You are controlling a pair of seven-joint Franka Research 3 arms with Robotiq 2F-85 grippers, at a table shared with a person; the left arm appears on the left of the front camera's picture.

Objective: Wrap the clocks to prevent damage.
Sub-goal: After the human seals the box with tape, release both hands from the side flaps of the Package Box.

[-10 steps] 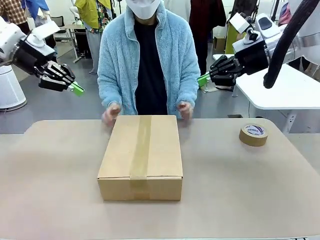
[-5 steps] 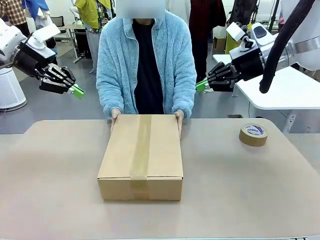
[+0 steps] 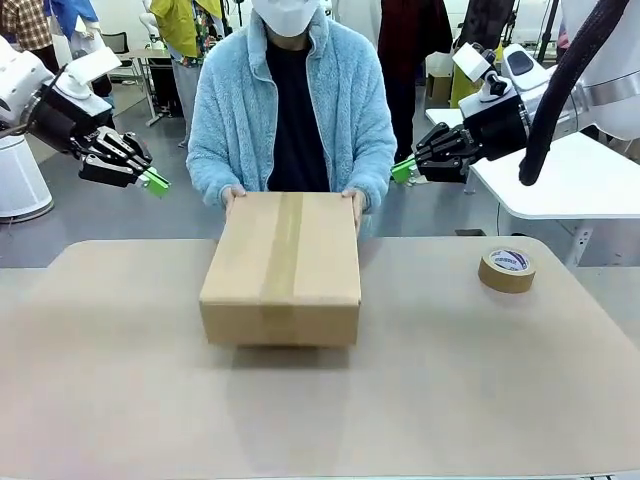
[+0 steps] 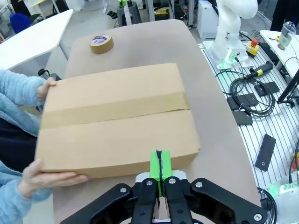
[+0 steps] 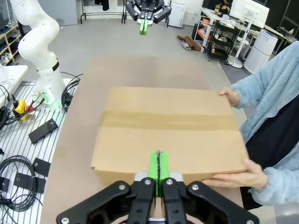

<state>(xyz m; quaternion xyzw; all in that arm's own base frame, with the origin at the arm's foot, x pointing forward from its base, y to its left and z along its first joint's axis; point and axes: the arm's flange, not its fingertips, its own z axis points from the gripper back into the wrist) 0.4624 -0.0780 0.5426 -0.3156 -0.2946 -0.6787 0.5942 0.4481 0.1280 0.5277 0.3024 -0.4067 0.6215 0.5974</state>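
While the person across the table is holding a taped-shut cardboard box clear of the tabletop, a shadow is falling on the surface beneath it. One hand is gripping the box's far corner on the robot's left and the other hand is gripping the far corner on the robot's right, fingers curled against the side walls. The box's long axis is running from the person toward the robot, with a strip of brown tape lying along that same line on the lid. The near end is facing the front camera and the top is tilting slightly toward it.

Where the clocks are lying, and which way they are pointing, cannot be told from these views, since the box is closed.

The left gripper is hanging in the air well to the robot's left of the box, its green pads pressed together on nothing. The right gripper is hanging well above the table on the opposite side, near the person's elbow, its pads also pressed flat against each other and empty. Both are pointing inward and slightly down toward the box.

A brown tape roll is lying flat on the table near the far right edge, well apart from the box.
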